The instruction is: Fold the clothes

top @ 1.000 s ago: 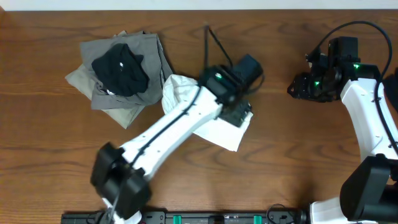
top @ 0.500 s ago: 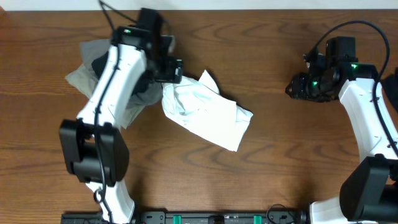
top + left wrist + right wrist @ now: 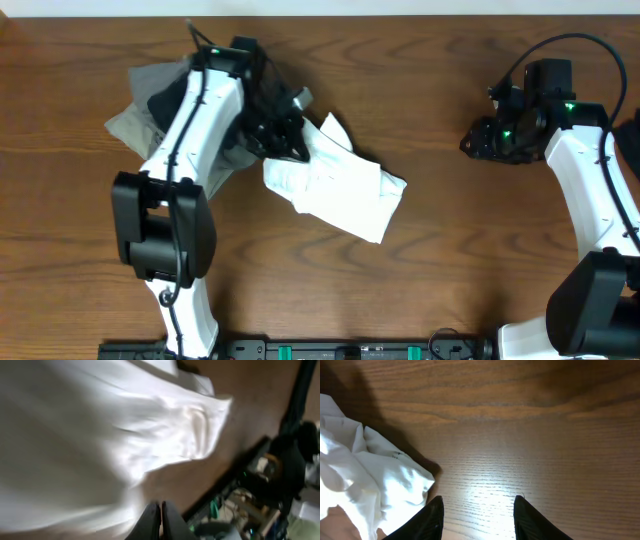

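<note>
Near the middle of the brown wooden desk [image 3: 480, 260]: a large plain white T-shirt [image 3: 340, 190] of thin soft cloth, crumpled in a loose slanted heap. Runs from 10 o'clock down toward 4 o'clock, with one pointed flap sticking out at its 12 o'clock edge.

At the T-shirt's 10 o'clock end: the black two-fingered left pincer [image 3: 290, 145], right at the edge of the cloth. In the left wrist view it is clenched, fingers [image 3: 150, 520] pressed together at 6 o'clock of the picture, with blurred white cloth filling most of the rest. Cannot tell through the blur whether any cloth is pinched between them.

White left arm [image 3: 195, 130]: rises from the desk's 6 o'clock edge toward 12, then bends over toward the T-shirt. Passes above a pile of grey-olive garments [image 3: 125, 125] at 10 o'clock of the desk. Small black garment [image 3: 165, 100] on top of that pile, partly hidden by the arm. Pile just beside the T-shirt's 9 o'clock side.

At 2 o'clock of the T-shirt, well apart from it: the right pincer [image 3: 467, 143] on the white right arm [image 3: 585, 190], over bare wood. In the right wrist view it is released, fingers [image 3: 427, 520] spread, with only wood grain between them. White cloth at 8 o'clock of that view.
</note>
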Available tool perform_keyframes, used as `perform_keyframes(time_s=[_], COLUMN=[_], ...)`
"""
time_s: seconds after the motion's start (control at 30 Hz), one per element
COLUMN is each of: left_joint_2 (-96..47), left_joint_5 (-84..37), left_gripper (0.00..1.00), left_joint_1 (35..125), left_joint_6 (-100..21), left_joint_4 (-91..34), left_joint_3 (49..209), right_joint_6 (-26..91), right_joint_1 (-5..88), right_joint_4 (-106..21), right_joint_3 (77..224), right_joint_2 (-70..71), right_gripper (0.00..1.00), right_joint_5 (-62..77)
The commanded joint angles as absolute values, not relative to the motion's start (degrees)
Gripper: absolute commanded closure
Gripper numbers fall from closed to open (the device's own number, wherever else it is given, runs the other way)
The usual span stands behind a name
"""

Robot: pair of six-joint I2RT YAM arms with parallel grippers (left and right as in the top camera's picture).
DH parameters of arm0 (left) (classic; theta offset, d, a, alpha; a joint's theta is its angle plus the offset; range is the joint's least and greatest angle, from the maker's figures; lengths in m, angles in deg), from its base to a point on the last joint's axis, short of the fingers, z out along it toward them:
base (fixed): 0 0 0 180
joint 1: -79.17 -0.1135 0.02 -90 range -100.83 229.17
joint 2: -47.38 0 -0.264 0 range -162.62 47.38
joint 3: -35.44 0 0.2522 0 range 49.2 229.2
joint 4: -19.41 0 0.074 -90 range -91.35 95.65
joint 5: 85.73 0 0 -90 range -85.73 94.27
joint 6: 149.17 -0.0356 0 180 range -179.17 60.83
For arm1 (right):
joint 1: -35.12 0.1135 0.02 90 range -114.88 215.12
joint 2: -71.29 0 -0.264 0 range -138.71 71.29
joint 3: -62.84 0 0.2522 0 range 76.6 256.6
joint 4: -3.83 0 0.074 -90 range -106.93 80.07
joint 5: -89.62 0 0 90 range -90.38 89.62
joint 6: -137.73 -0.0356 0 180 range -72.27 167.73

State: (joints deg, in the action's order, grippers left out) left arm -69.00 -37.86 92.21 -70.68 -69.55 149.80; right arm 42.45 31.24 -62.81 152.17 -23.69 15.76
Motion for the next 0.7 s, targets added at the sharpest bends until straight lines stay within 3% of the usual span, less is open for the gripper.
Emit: perform_keyframes(time_s=[0.0,0.13,0.3,0.37,0.43,0.47,0.57,0.67], left_joint_2=[-68.72,-68.72,-65.72,-63.73,-62.75,-62.73,-64.08,-66.97], left_joint_5=[-39.48,-33.25,-13.41,-9.6,-5.84,-4.77,-4.27,-6.43], left_gripper=[0.94,0.94,0.91,0.54,0.3,0.23,0.16,0.16], left_joint_1=[95.71,100.65,103.36,102.83,101.7,100.87,98.27,96.04], left_joint_6=[-72.65,-70.13,-59.09,-58.85,-58.85,-59.09,-59.51,-61.3], left_joint_4=[-70.25,-70.18,-67.06,-64.59,-62.49,-61.62,-59.67,-58.21], left_joint_3=[149.82,149.82,149.95,149.95,149.95,149.93,149.84,149.27], right_joint_6=[41.99,41.99,42.01,41.99,41.99,41.99,41.99,41.99], right_joint_1=[31.8,31.8,31.8,31.8,31.83,31.83,31.83,31.83], right_joint_4=[-62.9,-63.05,-63.2,-63.09,-63.05,-63.05,-63.05,-63.05], right_joint_3=[152.33,152.33,152.33,152.33,152.33,152.31,152.31,152.28], right_joint_2=[-22.69,-22.69,-22.69,-22.69,-22.69,-22.69,-22.69,-22.69], right_gripper=[0.57,0.57,0.56,0.56,0.56,0.55,0.55,0.55], right_joint_5=[16.37,16.37,16.37,16.37,16.39,16.39,16.39,16.39])
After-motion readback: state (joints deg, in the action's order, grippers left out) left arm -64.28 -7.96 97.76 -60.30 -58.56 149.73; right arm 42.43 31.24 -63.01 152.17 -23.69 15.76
